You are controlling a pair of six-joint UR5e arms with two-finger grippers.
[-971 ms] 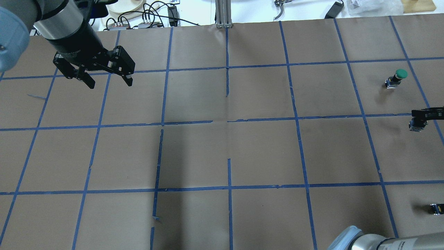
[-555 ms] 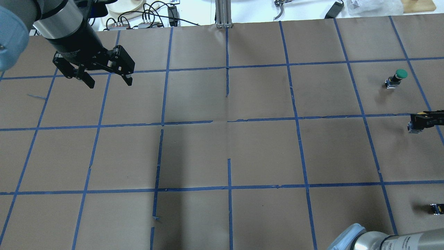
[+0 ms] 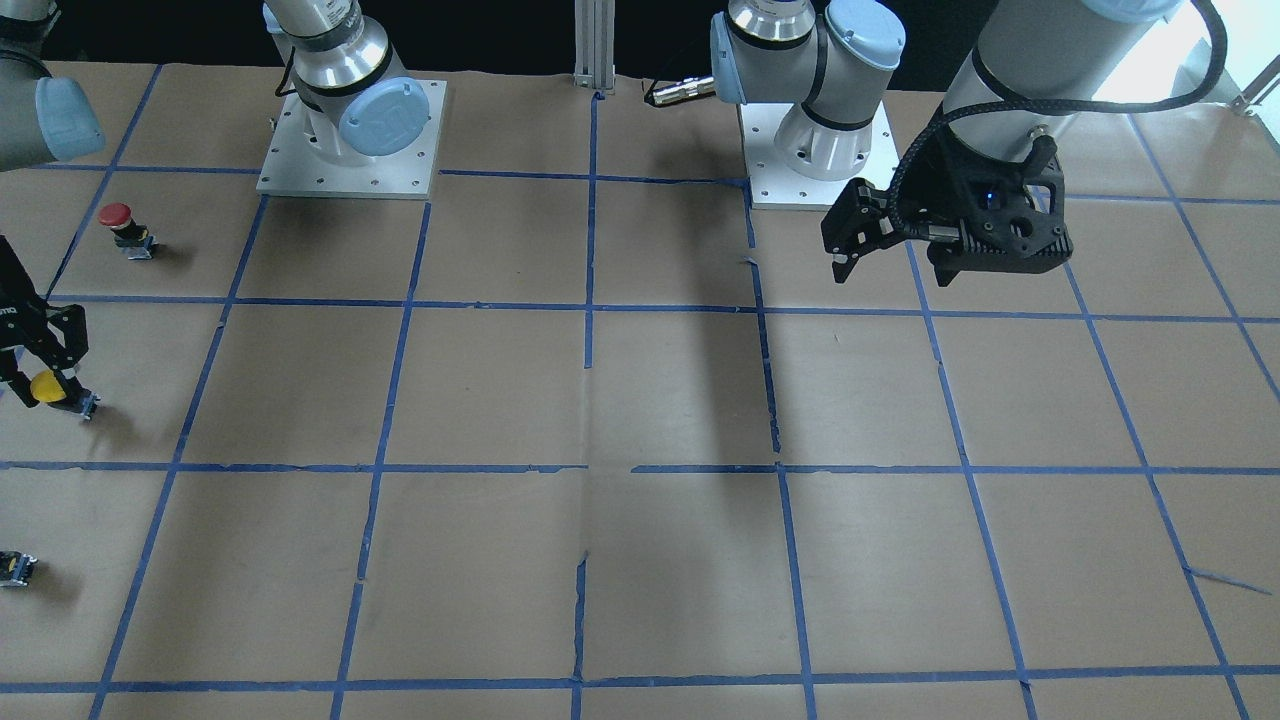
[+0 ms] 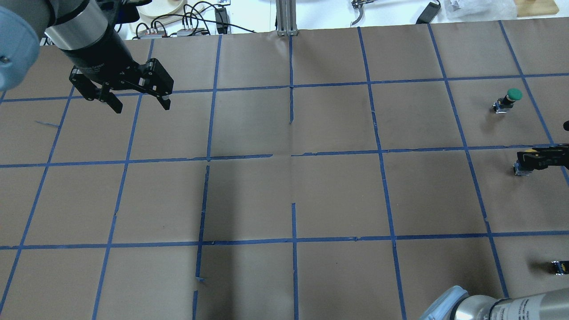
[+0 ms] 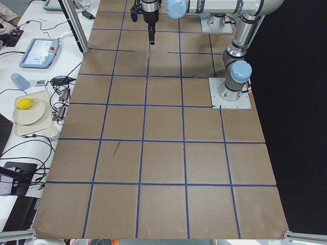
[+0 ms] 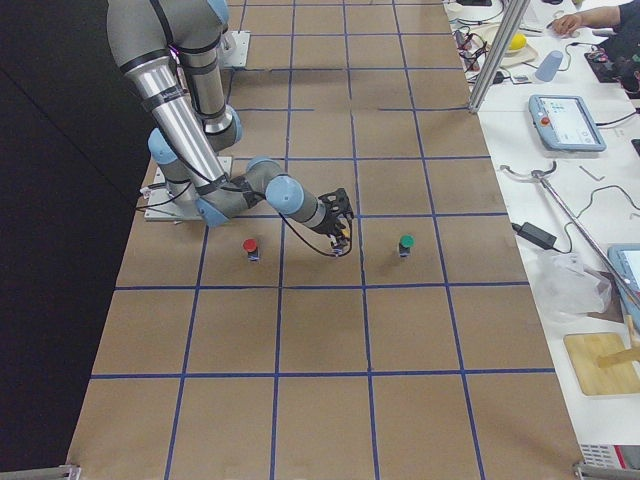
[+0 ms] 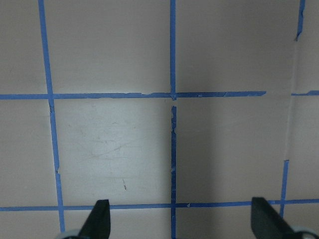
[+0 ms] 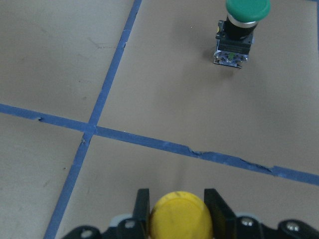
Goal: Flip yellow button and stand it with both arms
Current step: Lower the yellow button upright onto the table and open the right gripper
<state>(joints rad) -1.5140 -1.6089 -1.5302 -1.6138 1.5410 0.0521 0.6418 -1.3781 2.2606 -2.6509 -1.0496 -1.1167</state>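
The yellow button (image 4: 528, 152) is at the table's far right, its yellow cap (image 8: 180, 215) gripped between the fingers of my right gripper (image 4: 527, 160). The button lies sideways in the grip, its grey switch body (image 3: 82, 404) sticking out low over the paper. I cannot tell if it touches the table. The front view shows the cap (image 3: 45, 387) in the gripper (image 3: 42, 396) at the left edge; the exterior right view shows it too (image 6: 342, 240). My left gripper (image 4: 141, 107) hangs open and empty above the far left of the table, also seen in the front view (image 3: 890, 272).
A green-capped button (image 4: 509, 98) stands upright beyond the right gripper, also in the right wrist view (image 8: 239, 30). A red-capped button (image 3: 125, 228) stands nearer the robot. Its small dark switch body with some yellow (image 4: 559, 266) shows at the right edge of the top view. Arm bases (image 3: 345, 130) are at the robot's side.
My right gripper has moved a little toward the table's middle, carrying the yellow button with it. The left arm has stayed in place.
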